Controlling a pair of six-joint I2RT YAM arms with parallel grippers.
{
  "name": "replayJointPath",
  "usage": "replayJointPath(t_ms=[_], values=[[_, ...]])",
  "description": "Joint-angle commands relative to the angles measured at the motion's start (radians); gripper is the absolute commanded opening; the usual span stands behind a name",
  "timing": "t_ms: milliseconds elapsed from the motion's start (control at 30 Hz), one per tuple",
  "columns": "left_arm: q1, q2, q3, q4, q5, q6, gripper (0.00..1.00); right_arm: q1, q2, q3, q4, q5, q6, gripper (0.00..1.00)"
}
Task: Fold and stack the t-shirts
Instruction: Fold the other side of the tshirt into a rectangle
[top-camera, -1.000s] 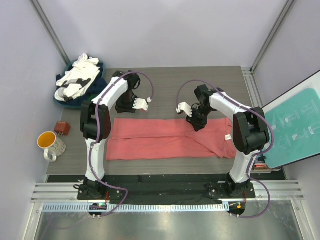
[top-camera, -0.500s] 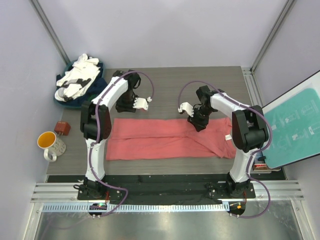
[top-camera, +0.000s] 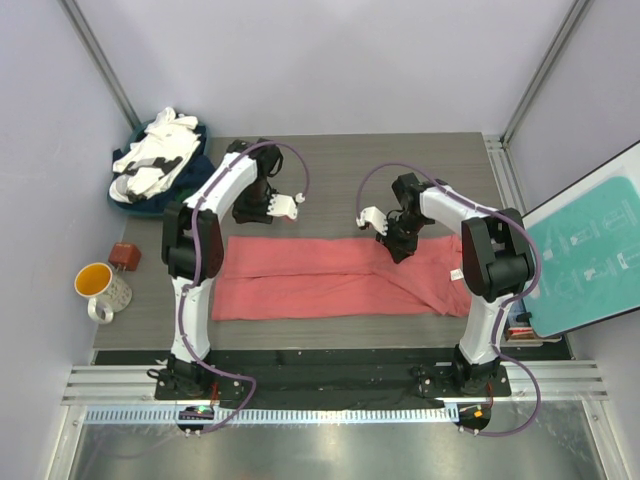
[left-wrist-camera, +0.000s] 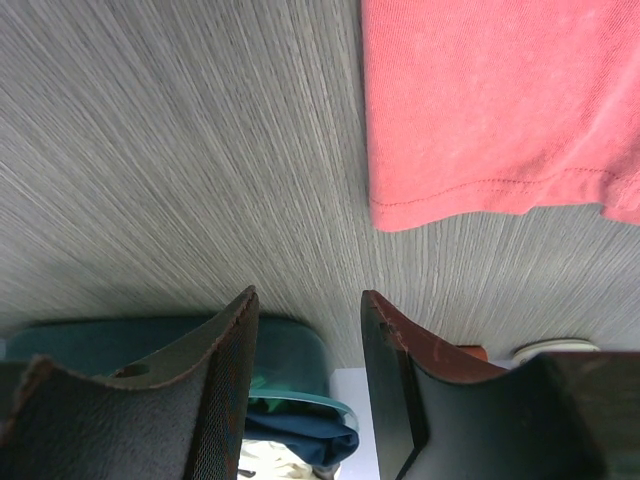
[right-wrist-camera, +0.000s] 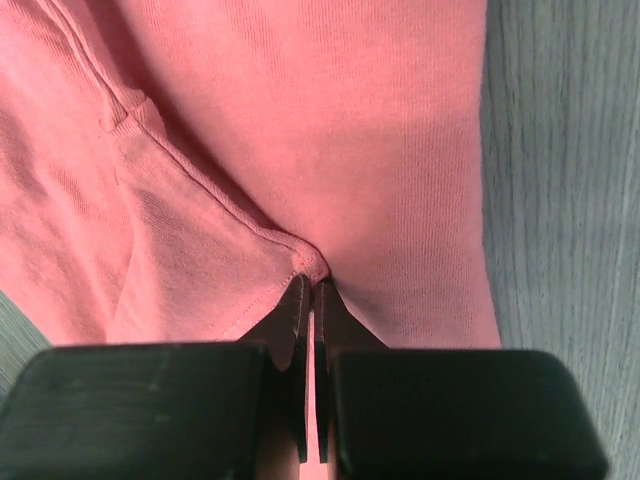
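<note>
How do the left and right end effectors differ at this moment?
The left end effector stands open and empty; the right end effector is shut, pinching a fold of the coral-red cloth t-shirt. The left hangs over bare grey wood-grain table beside the shirt's hem; the right sits on the shirt itself. Both are near the shirt's far edge.

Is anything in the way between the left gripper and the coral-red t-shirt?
Nothing visible. The left gripper, jaws open, is over the table just beyond the far edge of the coral-red t-shirt. The right gripper is pinched shut on that shirt.
</note>
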Motion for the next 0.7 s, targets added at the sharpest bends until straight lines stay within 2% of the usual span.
replayJointPath(t_ms=[0,400,667], values=[[-0.006,0.006,0.036,-0.333,-0.023,0.02,0.47,-0.001,-0.014,0.024,-0.034,-0.015,-0.011,0.01],[-0.009,0.026,0.055,-0.33,-0.027,0.043,0.46,0.009,-0.078,0.1,-0.196,-0.095,-0.041,0.02],[-0.014,0.041,0.081,-0.334,-0.03,0.046,0.46,0.052,-0.12,0.061,-0.233,-0.118,-0.038,0.01]])
